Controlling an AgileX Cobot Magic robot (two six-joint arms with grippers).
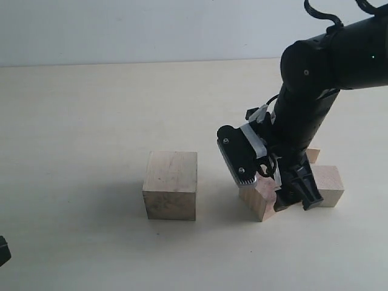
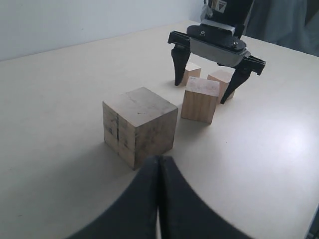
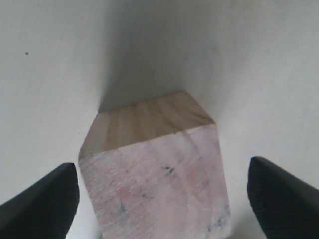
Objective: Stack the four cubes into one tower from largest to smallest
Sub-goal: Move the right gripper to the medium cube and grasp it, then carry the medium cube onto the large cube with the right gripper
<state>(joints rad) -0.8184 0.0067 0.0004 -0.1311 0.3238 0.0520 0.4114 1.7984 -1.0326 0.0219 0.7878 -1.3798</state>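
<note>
The largest cube (image 1: 171, 185) (image 2: 140, 125) stands alone on the table. To its right sits the second cube (image 1: 257, 200) (image 2: 200, 99) (image 3: 154, 179). My right gripper (image 1: 270, 182) (image 2: 200, 93) (image 3: 162, 199) is open and lowered around it, one finger on each side, with a gap showing on both sides. Behind it lie a smaller cube (image 1: 328, 185) (image 2: 222, 78) and the smallest cube (image 1: 313, 156) (image 2: 192, 72), partly hidden by the arm. My left gripper (image 2: 159, 160) is shut and empty, held high above the table, well away from the largest cube.
The pale table (image 1: 79, 121) stretches wide to the left and front of the cubes. A pale wall (image 1: 151, 27) runs along the far edge. A dark bit of the left arm (image 1: 3, 250) shows at the lower left corner.
</note>
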